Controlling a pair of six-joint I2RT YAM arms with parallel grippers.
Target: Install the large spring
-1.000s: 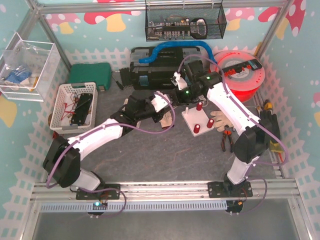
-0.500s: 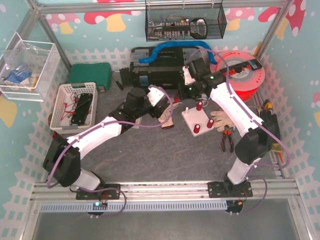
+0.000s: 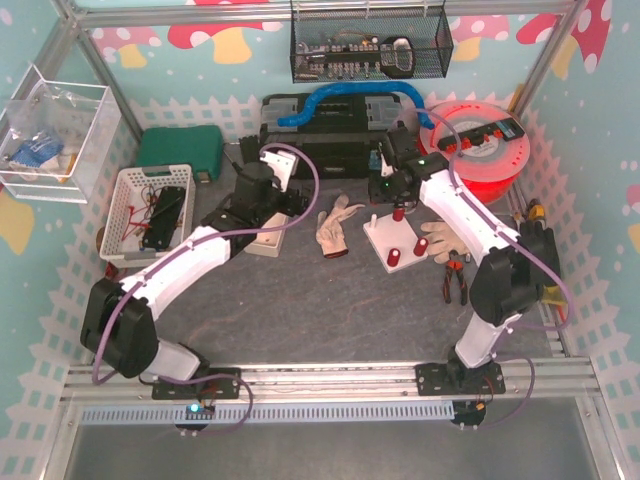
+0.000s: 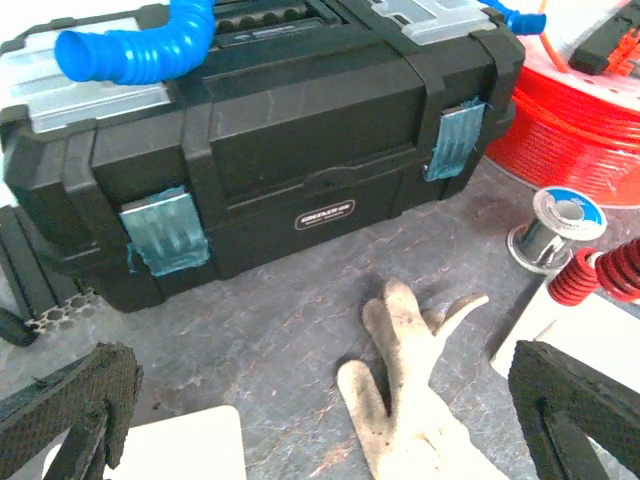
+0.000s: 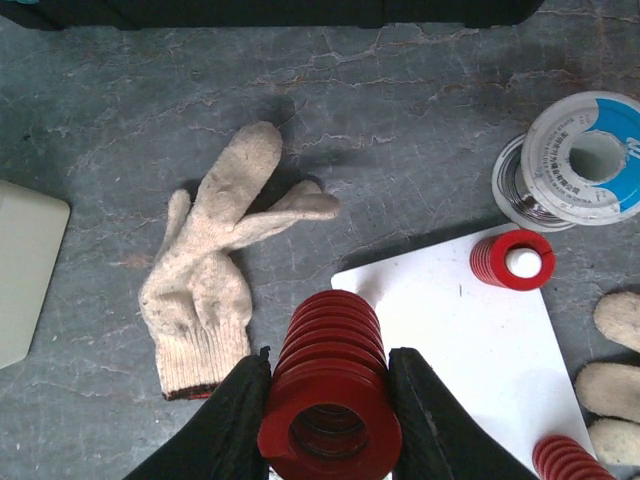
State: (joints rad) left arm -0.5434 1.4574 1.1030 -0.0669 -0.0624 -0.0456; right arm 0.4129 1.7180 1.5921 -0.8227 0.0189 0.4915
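Right end effector (image 5: 330, 425) grasping large red spring (image 5: 335, 340) near white plate (image 5: 480, 350), left end effector (image 4: 320, 420) unclenched, grey tabletop (image 5: 420, 150), mushroom-print walls (image 3: 230, 40)

legible text: none. black toolbox (image 4: 300, 150), far edge of the table (image 4: 250, 330): small logo plate (image 4: 325, 213) with white lettering on its front wall, letters too blurred to read. solder spool (image 5: 560, 165) on the table: blue-and-white label (image 5: 612, 190), print too small to read.
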